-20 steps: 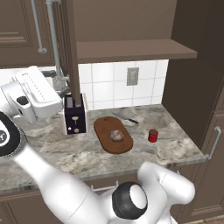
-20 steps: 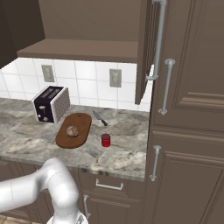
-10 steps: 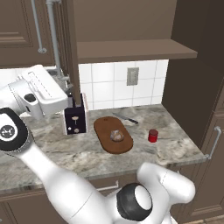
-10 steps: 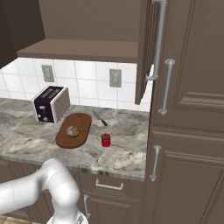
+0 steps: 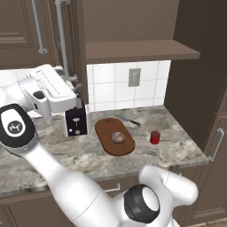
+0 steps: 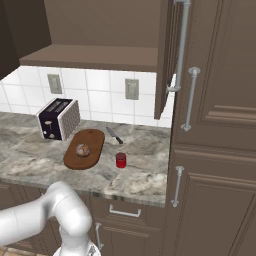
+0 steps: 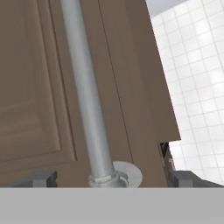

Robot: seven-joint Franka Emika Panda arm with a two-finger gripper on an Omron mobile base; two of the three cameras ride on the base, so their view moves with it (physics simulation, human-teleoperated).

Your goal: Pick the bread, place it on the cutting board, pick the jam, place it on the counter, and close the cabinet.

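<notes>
Bread [image 5: 118, 137] sat on the cutting board [image 5: 106, 142] at centre frame, jam [image 5: 154, 137] stood on the counter [image 5: 177, 148] just right of it. Only the cabinet [image 7: 39, 87] door remained, open, its handle [image 7: 87, 100] between the gripper's [image 7: 111, 178] wide-spread, empty jaws.

The long grey-beige marbled stone counter [image 6: 140, 180] carries everything. On it lies the flat oval reddish-brown wooden cutting board [image 6: 92, 145], with the small round tan-brown bread bun [image 6: 83, 149] resting on the board's near half. Just right of the board stands the small squat red jam jar [image 6: 120, 160], apart from it. A small dark-handled knife [image 6: 113, 135] lies behind the jar, toward the tiled wall. The black and silver toaster [image 6: 58, 118] sits left of the board. Above hangs the dark brown wooden wall cabinet [image 6: 95, 30], its door [image 6: 164, 60] swung open at the right, edge-on. The claw [image 7: 111, 177] sits close before the door's long vertical silver bar handle [image 7: 87, 100].
</notes>
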